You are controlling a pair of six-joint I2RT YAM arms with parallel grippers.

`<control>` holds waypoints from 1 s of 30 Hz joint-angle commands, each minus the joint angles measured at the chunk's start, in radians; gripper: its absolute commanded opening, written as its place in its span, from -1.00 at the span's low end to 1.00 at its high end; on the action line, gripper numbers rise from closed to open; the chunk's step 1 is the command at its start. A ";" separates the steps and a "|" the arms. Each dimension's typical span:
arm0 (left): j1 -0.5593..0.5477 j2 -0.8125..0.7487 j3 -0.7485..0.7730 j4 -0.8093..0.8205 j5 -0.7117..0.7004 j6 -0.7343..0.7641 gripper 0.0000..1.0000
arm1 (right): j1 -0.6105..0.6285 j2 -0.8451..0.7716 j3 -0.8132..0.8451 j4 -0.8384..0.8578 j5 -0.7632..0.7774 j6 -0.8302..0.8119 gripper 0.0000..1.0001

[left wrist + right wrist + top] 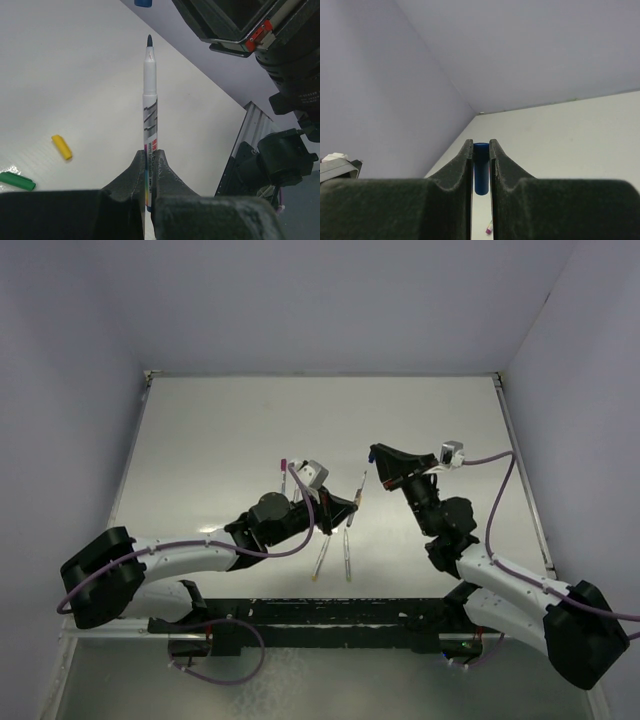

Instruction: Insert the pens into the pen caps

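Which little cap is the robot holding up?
The blue cap, pinched between the right gripper's fingers. The yellow cap and the green cap just lie on the table.

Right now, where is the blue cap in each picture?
Top external: blue pen cap at centre-right, at the right hand's tip.
Left wrist: top edge, above the pen's tip.
Right wrist: bottom centre, between the fingers.
Shared landmark: the black right hand next to it.

White table (420, 410) lies glossy, with glare streaking its near half. Pale lilac walls (320, 300) box it in on three sides. A metal strip (522, 465) runs down the right edge, and a dark bar (320, 632), possibly a mounting rail, crosses the near edge.
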 commanded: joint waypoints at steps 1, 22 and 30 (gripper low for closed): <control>0.003 0.008 0.014 0.080 -0.016 0.022 -1.00 | -0.003 0.001 -0.014 0.124 -0.019 0.058 -1.00; 0.002 0.006 0.020 0.075 -0.034 0.031 -1.00 | -0.002 0.021 -0.025 0.112 -0.073 0.092 -1.00; 0.002 0.004 0.023 0.079 -0.044 0.031 -1.00 | -0.002 0.027 -0.032 0.112 -0.082 0.097 -1.00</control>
